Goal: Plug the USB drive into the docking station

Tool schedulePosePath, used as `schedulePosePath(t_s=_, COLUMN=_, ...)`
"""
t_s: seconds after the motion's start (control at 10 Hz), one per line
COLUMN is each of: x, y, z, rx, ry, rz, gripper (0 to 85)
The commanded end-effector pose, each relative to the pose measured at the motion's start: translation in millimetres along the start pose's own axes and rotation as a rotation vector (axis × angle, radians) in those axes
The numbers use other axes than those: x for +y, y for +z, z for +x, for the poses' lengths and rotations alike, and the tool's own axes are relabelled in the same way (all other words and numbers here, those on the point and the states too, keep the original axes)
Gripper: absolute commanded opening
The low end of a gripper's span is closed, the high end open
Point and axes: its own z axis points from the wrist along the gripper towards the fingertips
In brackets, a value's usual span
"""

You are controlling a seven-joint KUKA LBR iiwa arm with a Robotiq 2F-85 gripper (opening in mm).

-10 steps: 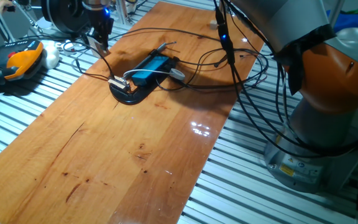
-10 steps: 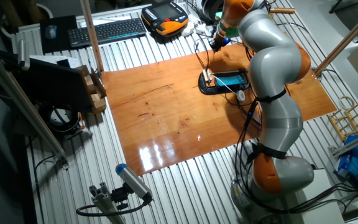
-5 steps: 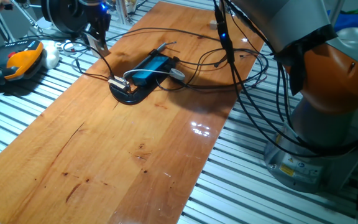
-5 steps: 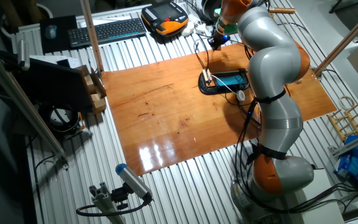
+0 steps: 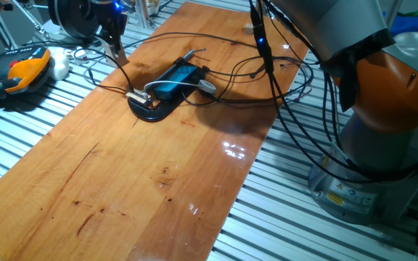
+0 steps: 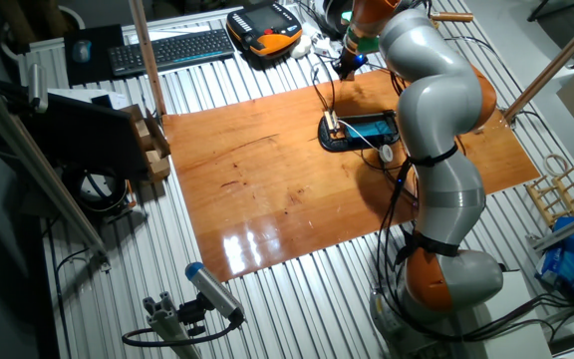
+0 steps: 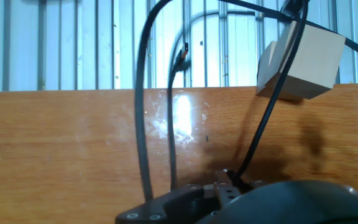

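Observation:
The docking station [image 5: 175, 79] is a flat bright-blue box on a black curved base, lying at the far end of the wooden board with thin cables attached. It also shows in the other fixed view [image 6: 365, 129]. A small silver plug-like piece [image 5: 138, 96] sits at its near-left end; I cannot tell if this is the USB drive. My gripper [image 5: 115, 45] hangs above the board's far left edge, up and to the left of the station, apart from it. It also shows in the other fixed view [image 6: 345, 66]. Its jaws are too small and dark to read.
An orange-and-black hand controller [image 5: 22, 71] lies left of the board on the slatted table. Black cables [image 5: 252, 72] loop over the board's far end. The arm's base [image 5: 383, 145] stands at the right. A keyboard [image 6: 172, 48] lies far back. A pale block [image 7: 301, 61] shows in the hand view.
My gripper has moved a little up and away from the docking station. The station and its cables have not moved.

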Motion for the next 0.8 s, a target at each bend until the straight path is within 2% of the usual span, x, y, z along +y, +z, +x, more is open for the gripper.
schedulePosePath(t_s=0.0, x=0.3, y=-0.1, z=0.2, rx=0.0, ry=0.0, rz=0.0, gripper=0.0)
schedulePosePath(t_s=0.4, x=6.6, y=-7.1, z=1.1, rx=0.004, ry=0.008, rz=0.001, gripper=0.0)
schedulePosePath(t_s=0.7, x=13.8, y=-15.9, z=-0.5, rx=0.005, ry=0.022, rz=-0.009, gripper=0.0)
